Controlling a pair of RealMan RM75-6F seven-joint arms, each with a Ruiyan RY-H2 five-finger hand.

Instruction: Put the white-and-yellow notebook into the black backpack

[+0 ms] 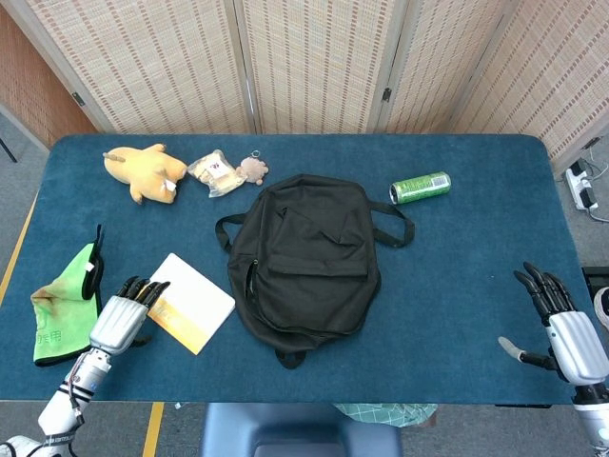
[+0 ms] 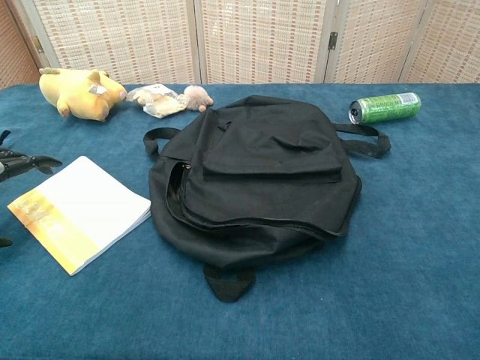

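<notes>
Reaching stage — left hand [image 1: 124, 319] empty, fingers spread at the notebook [image 1: 185, 303] edge; next, grip it — lift toward the backpack [image 1: 304, 259].

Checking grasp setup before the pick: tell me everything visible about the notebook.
The notebook is a thin, closed softcover, white with a yellow band along its near-left edge, and looks like paper or card. It lies flat on the blue table, turned at an angle, just left of the black backpack, apart from it. The left hand has its fingertips at the yellow edge; whether they touch it cannot be told. Nothing lies on it.
</notes>
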